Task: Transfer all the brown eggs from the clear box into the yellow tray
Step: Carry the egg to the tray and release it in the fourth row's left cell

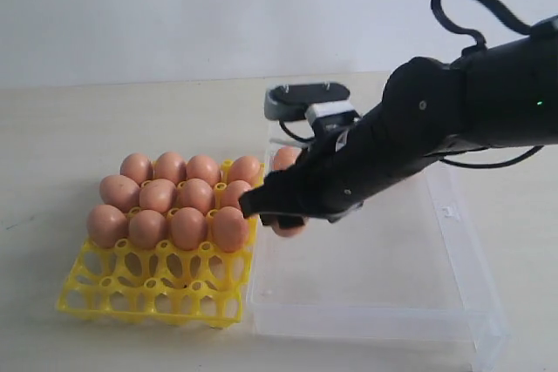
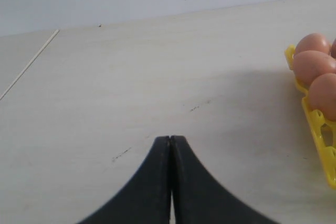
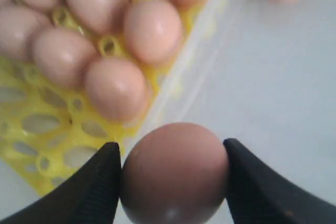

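Transfer step: right gripper (image 3: 172, 150) is clasping a brown egg (image 3: 174, 179) above the clear box (image 1: 384, 285), beside the yellow tray (image 1: 105, 292). Carrying it across to an empty cup (image 1: 132, 260) is likely coming next; left gripper (image 2: 170, 145) is sitting closed.

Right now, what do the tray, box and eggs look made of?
Tray: likely moulded plastic, bright uniform yellow, slightly glossy, thin lattice of cups and pegs.
Box: clear plastic by the look; table shows through, edges catch light.
Eggs: smooth, matte orange-brown; only a dull sheen on the held egg. Real shell or dummy, can't tell.
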Robot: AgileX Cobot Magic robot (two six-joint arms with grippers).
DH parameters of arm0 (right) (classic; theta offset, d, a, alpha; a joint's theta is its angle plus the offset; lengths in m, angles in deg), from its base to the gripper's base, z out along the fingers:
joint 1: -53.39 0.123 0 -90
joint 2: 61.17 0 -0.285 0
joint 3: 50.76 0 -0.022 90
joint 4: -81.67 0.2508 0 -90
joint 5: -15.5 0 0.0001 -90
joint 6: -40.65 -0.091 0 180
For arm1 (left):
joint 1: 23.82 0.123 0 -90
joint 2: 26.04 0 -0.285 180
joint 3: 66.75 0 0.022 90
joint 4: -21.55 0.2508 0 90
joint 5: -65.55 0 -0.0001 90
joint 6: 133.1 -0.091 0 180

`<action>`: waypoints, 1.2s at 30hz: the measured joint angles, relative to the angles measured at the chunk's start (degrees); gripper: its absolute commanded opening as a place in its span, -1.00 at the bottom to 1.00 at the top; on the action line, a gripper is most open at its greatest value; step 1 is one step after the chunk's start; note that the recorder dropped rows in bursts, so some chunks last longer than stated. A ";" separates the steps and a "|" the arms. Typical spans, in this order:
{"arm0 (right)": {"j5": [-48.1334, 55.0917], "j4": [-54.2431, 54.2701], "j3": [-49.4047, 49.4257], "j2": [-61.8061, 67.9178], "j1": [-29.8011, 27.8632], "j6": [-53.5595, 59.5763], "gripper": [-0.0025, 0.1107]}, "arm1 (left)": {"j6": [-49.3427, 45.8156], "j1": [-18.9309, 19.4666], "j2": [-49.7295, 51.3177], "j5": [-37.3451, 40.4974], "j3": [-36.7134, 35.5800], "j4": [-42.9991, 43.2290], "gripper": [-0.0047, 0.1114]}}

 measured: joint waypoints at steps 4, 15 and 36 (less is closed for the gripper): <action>-8.94 -2.00 0.00 -1.97 3.41 0.22 -0.96 | 0.00 0.00 0.00 0.00 0.00 0.00 -0.92; -27.93 -15.12 0.00 5.92 13.28 -1.07 -0.96 | 0.00 0.00 0.00 0.00 0.00 0.00 -0.92; -16.58 -36.54 -20.68 21.35 19.99 -17.59 -0.96 | 0.00 0.00 0.00 0.00 0.00 0.00 -0.92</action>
